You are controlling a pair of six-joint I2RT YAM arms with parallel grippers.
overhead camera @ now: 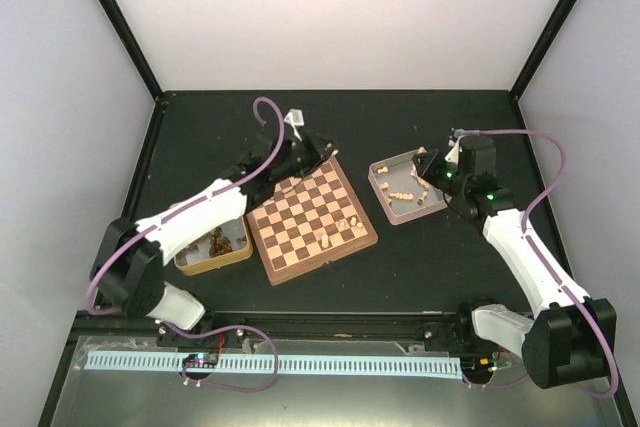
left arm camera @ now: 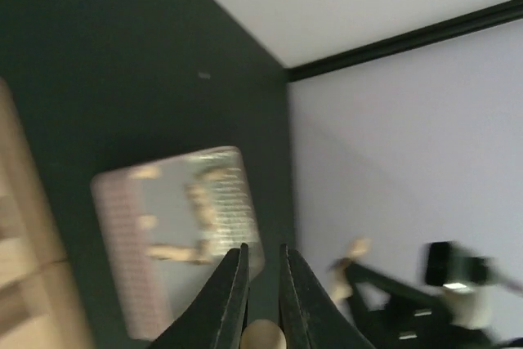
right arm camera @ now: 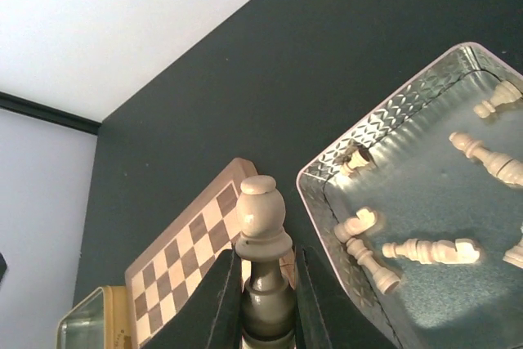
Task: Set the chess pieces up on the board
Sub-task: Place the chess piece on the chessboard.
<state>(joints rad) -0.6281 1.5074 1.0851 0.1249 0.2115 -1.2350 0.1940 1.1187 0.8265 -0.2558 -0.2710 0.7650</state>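
The right pincer (right arm camera: 267, 256) clamps a pale piece (right arm camera: 261, 202) upright by its stem, likely to stand it straight on the board (right arm camera: 176, 259). The left pincer (left arm camera: 263, 249) is narrow, contents unclear.

Even, bright light falls from above in the top external view, which is sharp across the frame. The pale walls (overhead camera: 330, 17) wash nearly white, and the arms (overhead camera: 200, 212) cast only faint, soft shadows on the dark table (overhead camera: 200, 127). The frame posts (overhead camera: 120, 22) lean outward toward the upper corners. The left wrist view is dimmer and smeared throughout: the metal tray (left arm camera: 176, 234) at lower left is a soft blur, and only the fingers of the left gripper (left arm camera: 262, 248) at bottom centre keep clear edges. The right wrist view is crisp from the chess piece (right arm camera: 261, 210) in the right gripper (right arm camera: 267, 261) to the tray, with white glare on the tray floor at lower right.
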